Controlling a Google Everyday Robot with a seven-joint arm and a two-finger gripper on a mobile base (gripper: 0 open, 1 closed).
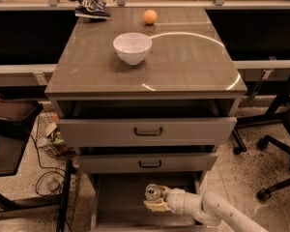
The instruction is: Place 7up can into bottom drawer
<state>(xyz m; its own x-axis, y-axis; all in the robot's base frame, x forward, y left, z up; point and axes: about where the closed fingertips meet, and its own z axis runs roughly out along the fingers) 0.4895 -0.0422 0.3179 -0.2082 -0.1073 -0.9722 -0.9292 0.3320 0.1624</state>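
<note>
The 7up can [153, 193] shows its shiny pull-tab top inside the open bottom drawer [121, 199], near the drawer's middle. My gripper [153, 200] reaches in from the lower right on a white arm and is shut on the can. The can's lower body is hidden behind the pale fingers [154, 206]. I cannot tell whether the can rests on the drawer floor or hangs just above it.
The two upper drawers [147, 131] with dark handles stick out slightly above the bottom one. On the cabinet top stand a white bowl [132, 47], an orange [150, 17] and a chip bag [91, 6]. Office chair bases [275, 153] stand at the right, a wire basket [50, 137] at the left.
</note>
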